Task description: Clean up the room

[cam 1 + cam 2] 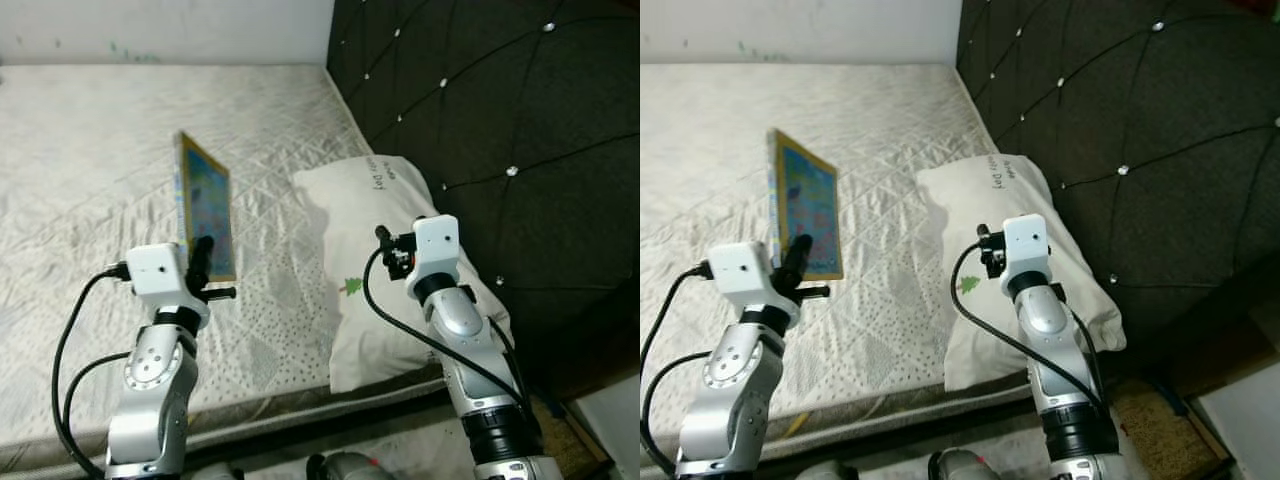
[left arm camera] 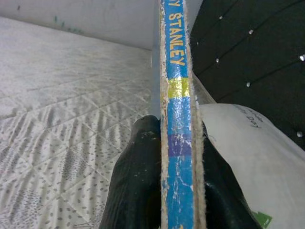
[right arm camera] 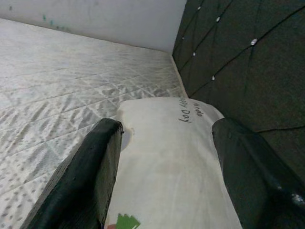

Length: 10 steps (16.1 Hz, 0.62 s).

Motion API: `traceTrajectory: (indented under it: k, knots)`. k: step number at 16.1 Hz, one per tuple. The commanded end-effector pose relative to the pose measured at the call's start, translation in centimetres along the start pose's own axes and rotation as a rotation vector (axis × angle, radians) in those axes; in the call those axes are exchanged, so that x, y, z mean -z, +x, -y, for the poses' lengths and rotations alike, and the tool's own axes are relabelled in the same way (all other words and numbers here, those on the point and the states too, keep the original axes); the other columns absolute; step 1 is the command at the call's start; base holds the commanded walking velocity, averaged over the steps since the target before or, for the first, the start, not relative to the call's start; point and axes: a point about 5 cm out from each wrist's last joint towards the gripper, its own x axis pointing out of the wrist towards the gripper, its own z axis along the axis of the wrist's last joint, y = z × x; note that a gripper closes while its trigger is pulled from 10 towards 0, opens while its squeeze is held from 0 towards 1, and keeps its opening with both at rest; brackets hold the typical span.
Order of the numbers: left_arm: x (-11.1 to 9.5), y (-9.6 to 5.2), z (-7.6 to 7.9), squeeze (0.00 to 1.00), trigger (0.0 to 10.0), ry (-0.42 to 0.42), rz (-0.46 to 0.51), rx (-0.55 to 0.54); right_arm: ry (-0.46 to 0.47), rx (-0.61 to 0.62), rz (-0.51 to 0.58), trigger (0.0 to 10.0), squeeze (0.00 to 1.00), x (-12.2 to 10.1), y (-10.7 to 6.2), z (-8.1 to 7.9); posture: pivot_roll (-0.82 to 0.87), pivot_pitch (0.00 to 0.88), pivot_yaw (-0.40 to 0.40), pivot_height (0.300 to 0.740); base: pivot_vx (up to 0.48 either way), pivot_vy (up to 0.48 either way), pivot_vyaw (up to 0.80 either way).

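A thin picture book (image 1: 206,205) with a blue spine stands upright in the air above the bare quilted mattress (image 1: 90,150), pinched by its lower edge between the two black fingers of the left gripper (image 2: 178,191), which is clamped on it. The right gripper (image 3: 167,167) hovers with its fingers spread wide well above a white pillow (image 1: 375,270). The pillow lies at the mattress's right edge, against the dark tufted headboard (image 1: 500,120), near the front corner.
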Motion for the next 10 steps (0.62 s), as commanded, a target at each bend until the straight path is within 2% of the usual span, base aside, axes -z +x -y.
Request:
traceTrajectory:
  k: [1,5,10]
  knots:
    - [-0.21,0.14,0.2,0.0,10.0,-0.007,0.006,0.001,0.001,0.018,0.009,10.0,0.0,-0.38,0.03,0.58,-0.07,0.023,-0.091,0.74,0.0,0.0,-0.8]
    - [-0.15,-0.03,0.82,0.0,10.0,0.03,0.009,0.04,0.0,0.021,0.009,10.0,0.0,-0.4,0.07,0.68,-0.08,0.014,-0.092,0.74,0.0,0.0,-0.8]
    - [-0.15,0.08,0.85,0.0,10.0,0.02,0.009,0.035,0.001,0.027,0.01,10.0,0.0,-0.39,0.1,0.75,-0.07,0.0,-0.089,0.74,0.0,0.0,-0.8]
